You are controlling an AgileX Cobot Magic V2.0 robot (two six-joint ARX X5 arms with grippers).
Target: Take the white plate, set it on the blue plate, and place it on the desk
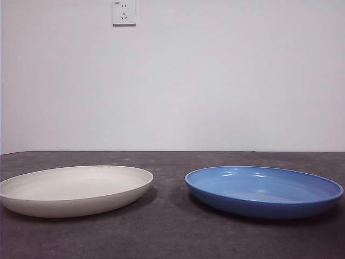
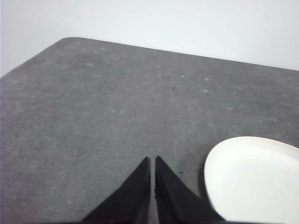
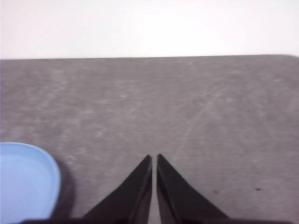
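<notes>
Right now the left fingers (image 2: 153, 161) are pressed together with only a thin line between them, and they hold nothing. They hang above a bare part of the worktop (image 2: 117, 102). The white plate (image 2: 254, 179) lies just beside them, not touching them.

Over on the other arm, the right fingers (image 3: 154, 158) are pressed together too, and they are also empty. They hang above the worktop, and the blue plate (image 3: 25, 179) peeks in near them, with a dark shadow along its edge. Only a part of that plate shows from this arm's camera.

From the front, no arm can be seen at all. The white plate (image 1: 75, 190) sits flat on the worktop (image 1: 172, 232) on one side. It is wide, round and shallow, and its colour is a dull cream. Faint rings run around its inside. The blue plate (image 1: 264, 191) sits flat on the other side. It is shiny, with a lighter blue inside and a thin rim. The two plates are about the same size. They lie side by side with a gap of bare worktop between them, so they do not touch.

The worktop is dark grey and looks a bit scuffed. Behind it stands a plain white wall (image 1: 215, 81), and a white wall socket (image 1: 124, 13) sits high up on it.
</notes>
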